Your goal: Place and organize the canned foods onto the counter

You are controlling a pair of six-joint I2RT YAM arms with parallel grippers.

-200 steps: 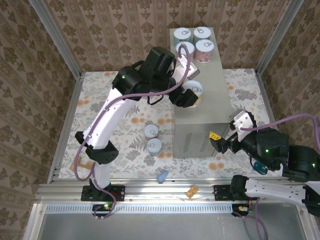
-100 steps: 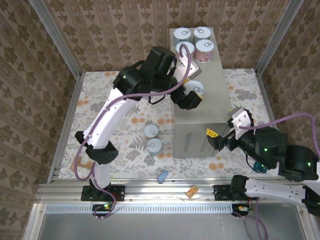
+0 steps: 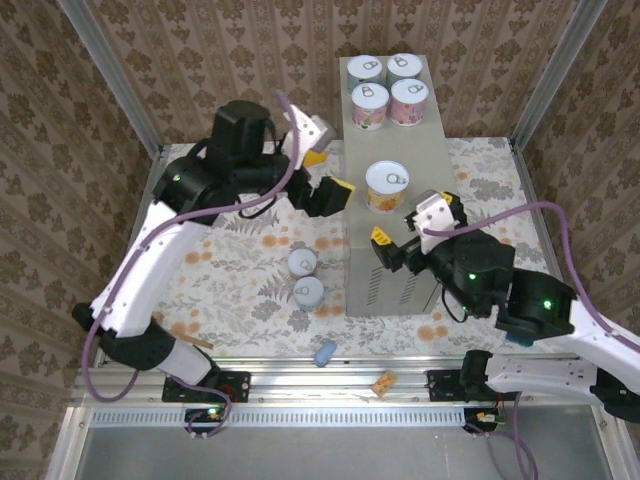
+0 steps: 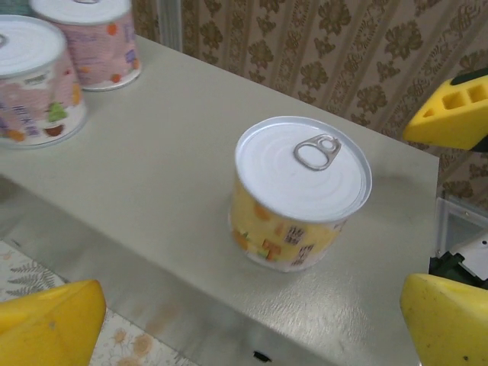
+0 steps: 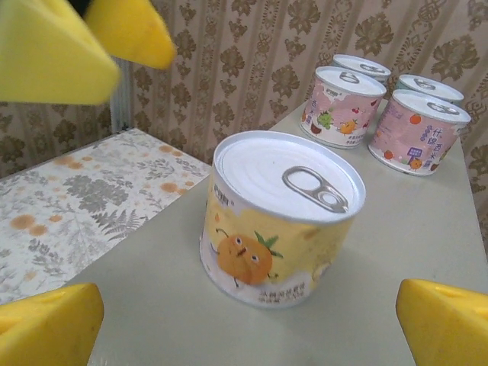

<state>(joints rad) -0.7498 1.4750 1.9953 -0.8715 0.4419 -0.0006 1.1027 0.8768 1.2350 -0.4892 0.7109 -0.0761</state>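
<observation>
You have one orange can (image 5: 278, 221) upright on the counter (image 5: 435, 229), between your spread yellow fingertips (image 5: 46, 324); four more cans (image 5: 347, 107) grouped at the far end.

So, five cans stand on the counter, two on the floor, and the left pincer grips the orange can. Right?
No. In the top external view the left pincer is open and apart from the orange can, which stands free on the counter. The counts hold.

Bare counter (image 3: 418, 150) lies between the orange can (image 3: 385, 187) and four back cans (image 3: 408, 100).
</observation>
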